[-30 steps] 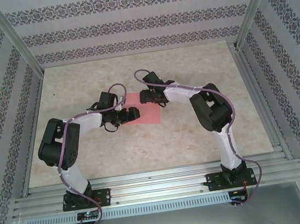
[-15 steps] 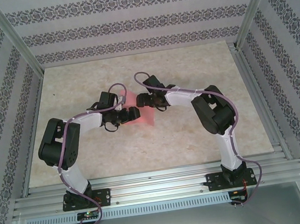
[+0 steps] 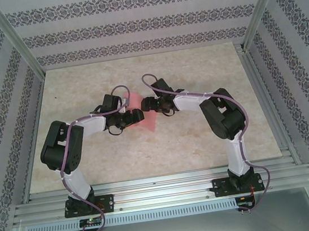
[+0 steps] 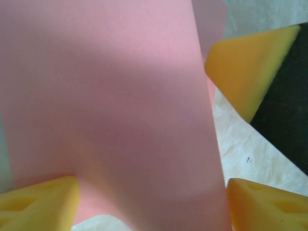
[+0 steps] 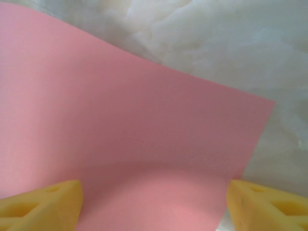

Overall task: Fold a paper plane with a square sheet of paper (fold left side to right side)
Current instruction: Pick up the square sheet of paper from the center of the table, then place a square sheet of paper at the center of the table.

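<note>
The salmon-pink square sheet of paper (image 3: 148,120) lies mid-table between both grippers, bowed up into a curve. My left gripper (image 3: 138,116) is at its left part, open, with the arched sheet (image 4: 110,96) standing between its yellow fingertips (image 4: 43,202). My right gripper (image 3: 145,103) is at the far side of the sheet, open, and the paper (image 5: 134,120) spreads between and beyond its pads (image 5: 43,204). One yellow finger (image 4: 250,62) of the right gripper shows in the left wrist view. The paper plane is not yet folded.
The beige marbled tabletop (image 3: 203,137) surrounds the sheet. Patterned walls with aluminium posts (image 3: 13,40) enclose the table on three sides. An aluminium rail (image 3: 164,193) runs along the near edge at the arm bases.
My right gripper has moved left toward the left gripper. The sheet's right part has risen and come leftward, so the paper looks narrower from above. The left gripper has stayed in place.
</note>
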